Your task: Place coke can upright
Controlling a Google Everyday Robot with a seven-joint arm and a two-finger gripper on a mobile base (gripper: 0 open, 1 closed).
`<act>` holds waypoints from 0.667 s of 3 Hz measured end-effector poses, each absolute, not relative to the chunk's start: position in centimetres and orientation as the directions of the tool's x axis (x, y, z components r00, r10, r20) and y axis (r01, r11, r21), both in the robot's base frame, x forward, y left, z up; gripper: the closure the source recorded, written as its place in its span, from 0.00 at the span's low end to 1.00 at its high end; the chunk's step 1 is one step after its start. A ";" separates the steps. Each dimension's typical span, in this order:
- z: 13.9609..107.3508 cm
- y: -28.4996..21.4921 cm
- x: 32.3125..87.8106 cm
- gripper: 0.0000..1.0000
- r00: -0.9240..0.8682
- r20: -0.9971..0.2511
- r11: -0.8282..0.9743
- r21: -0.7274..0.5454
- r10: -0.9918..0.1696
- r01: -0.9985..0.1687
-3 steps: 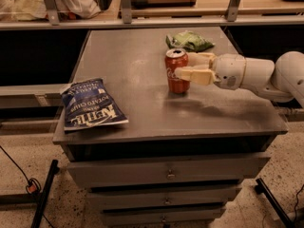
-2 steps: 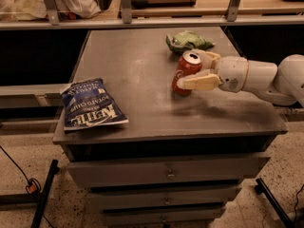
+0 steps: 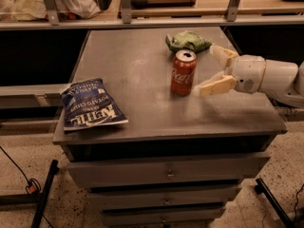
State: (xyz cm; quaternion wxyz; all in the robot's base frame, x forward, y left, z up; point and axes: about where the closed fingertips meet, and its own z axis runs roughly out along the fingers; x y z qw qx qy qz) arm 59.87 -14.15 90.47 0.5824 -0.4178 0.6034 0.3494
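Observation:
The coke can (image 3: 183, 72), red-orange with white script and a silver top, stands upright on the grey cabinet top (image 3: 137, 65), right of its middle. My gripper (image 3: 209, 70) is just to the right of the can, open, with one cream finger (image 3: 214, 86) near the can's base and the other finger (image 3: 221, 55) behind and above. The fingers do not hold the can. The white arm reaches in from the right edge.
A green snack bag (image 3: 187, 41) lies just behind the can. A dark blue Kettle chips bag (image 3: 91, 109) lies flat at the front left corner. A shelf rail with metal posts (image 3: 125, 4) runs along the back. Drawers are below the top.
The gripper pushed against the can and tilted it; now the can stands upright on the top and the gripper has opened wider and drawn back to the right.

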 end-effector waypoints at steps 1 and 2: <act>91.5 -16.0 59.1 0.00 0.025 -0.988 0.443 -0.092 -0.155 -0.892; 91.6 -16.0 59.0 0.00 0.026 -0.987 0.443 -0.094 -0.157 -0.891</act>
